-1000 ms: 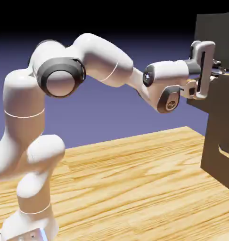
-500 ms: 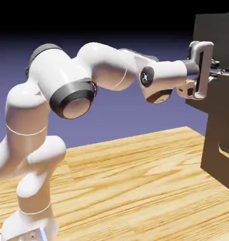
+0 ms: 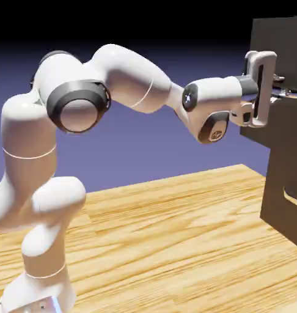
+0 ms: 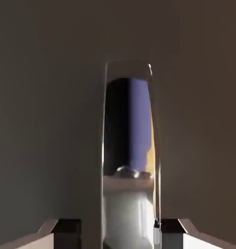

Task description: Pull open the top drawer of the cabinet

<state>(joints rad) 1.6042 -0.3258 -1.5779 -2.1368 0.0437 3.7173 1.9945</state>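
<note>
The gripper [image 3: 278, 90] is around the thin silvery handle [image 4: 129, 146] of the top drawer [image 3: 279, 43], at the upper right of the exterior view. In the hand view the two grey fingertips [image 4: 61, 228] sit at the bottom edge, one on each side of the shiny bar, the right one next to it and the left one with a gap showing. The bar runs up the middle of that view and mirrors the violet backdrop, a streak of yellow wood and the pale hand. Around it the dark brown drawer front fills the rest of the view.

In the exterior view the hand is level and points to the right, with the white wrist just behind it. The forearm runs back to the left to a grey-ringed elbow joint, and the arm [image 3: 132, 76] then drops through a bulky white shoulder to its base at the lower left corner.

The cabinet [image 3: 285, 183] stands at the right edge, tall and dark, cut off by the frame. Its lower panel carries a slot-like handle [image 3: 294, 198]. The cabinet rests on the desk [image 3: 175, 244], a light wood-grain top that spreads across the lower half of the view.
</note>
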